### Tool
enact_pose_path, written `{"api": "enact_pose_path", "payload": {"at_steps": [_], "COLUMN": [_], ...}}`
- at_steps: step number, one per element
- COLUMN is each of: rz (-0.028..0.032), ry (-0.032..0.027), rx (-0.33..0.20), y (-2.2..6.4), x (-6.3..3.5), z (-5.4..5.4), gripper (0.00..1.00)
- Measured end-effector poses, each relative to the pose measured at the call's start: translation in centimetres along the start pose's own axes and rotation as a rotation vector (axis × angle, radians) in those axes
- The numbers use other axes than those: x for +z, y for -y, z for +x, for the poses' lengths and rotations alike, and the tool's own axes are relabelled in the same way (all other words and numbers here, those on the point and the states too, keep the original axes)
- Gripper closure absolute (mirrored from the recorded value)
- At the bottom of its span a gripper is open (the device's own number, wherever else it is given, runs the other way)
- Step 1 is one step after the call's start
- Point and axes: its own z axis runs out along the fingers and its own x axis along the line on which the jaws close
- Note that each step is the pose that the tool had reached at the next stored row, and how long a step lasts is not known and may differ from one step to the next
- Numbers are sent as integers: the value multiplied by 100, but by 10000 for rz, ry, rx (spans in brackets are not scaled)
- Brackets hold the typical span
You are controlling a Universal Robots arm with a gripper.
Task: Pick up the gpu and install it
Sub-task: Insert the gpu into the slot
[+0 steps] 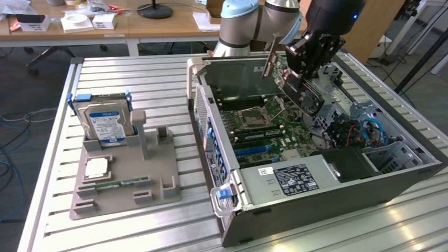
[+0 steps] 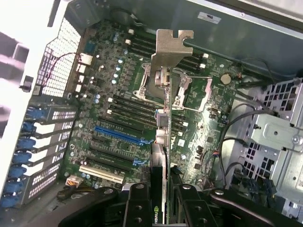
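Wrist view, gripper (image 2: 163, 204) clamping gpu (image 2: 166, 61) edge-on, clear above motherboard (image 2: 109, 109)

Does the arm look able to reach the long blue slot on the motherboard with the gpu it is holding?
Probably yes. The case is open, the end effector holds the gpu above the motherboard, and nothing visible covers the blue slot.
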Motion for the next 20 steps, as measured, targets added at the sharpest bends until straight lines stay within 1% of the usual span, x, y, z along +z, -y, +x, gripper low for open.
{"api": "enact_pose_path", "payload": {"at_steps": [8, 20], "rz": [-11, -30], "ry": [-49, -133], "rx": [-917, -2461], "y": [0, 1], "x": [7, 22], "z": [0, 0], "gripper": [74, 74]}}
